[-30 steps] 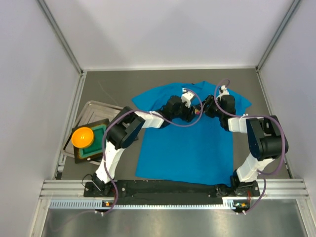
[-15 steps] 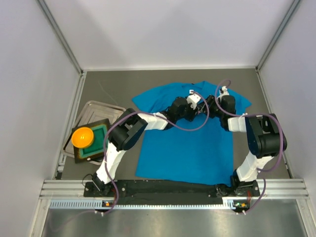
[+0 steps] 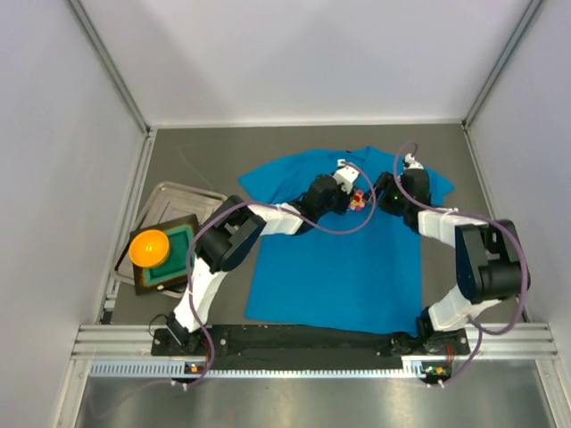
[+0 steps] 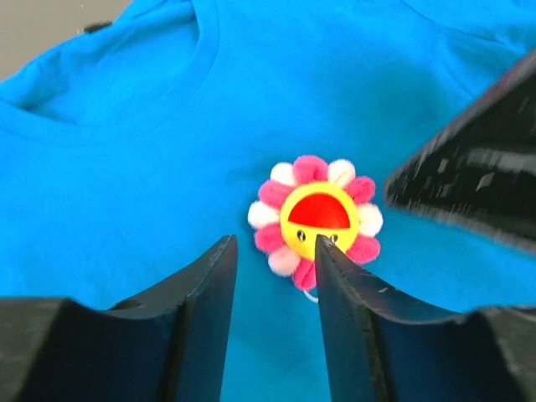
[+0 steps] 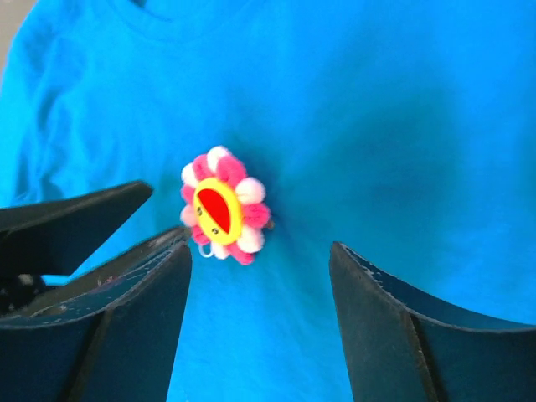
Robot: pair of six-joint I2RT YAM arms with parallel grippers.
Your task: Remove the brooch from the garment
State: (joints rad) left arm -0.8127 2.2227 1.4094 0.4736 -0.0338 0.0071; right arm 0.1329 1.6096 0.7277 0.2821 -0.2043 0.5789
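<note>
At far left, a metal tray (image 3: pixel 165 192) holds a green bin (image 3: pixel 178 260) topped by an orange bowl (image 3: pixel 149 247), well apart from the work. The garment (image 3: pixel 330 267) lies spread flat in the middle of the overhead view.

The left gripper (image 4: pixel 272 268) is poised low over the chest of the shirt. Its jaws are apart and part of the brooch shows between them. Its right finger (image 4: pixel 347 301) overlaps the lower rim of the brooch (image 4: pixel 316 219) in the wrist view; contact cannot be told. The brooch sits on the garment below the collar (image 4: pixel 126 117), between the two grippers.

The right gripper (image 5: pixel 260 285) stands with jaws wide apart and empty, the brooch ahead of its left finger (image 5: pixel 126 327).

The step in hand, as judged, is the approach to and bracketing of the ornament, with no grasp made. The next move likely calls for one gripper to centre on the petals and pinch. The other should press the cloth down just beside it, so the brooch comes free without lifting the shirt.
</note>
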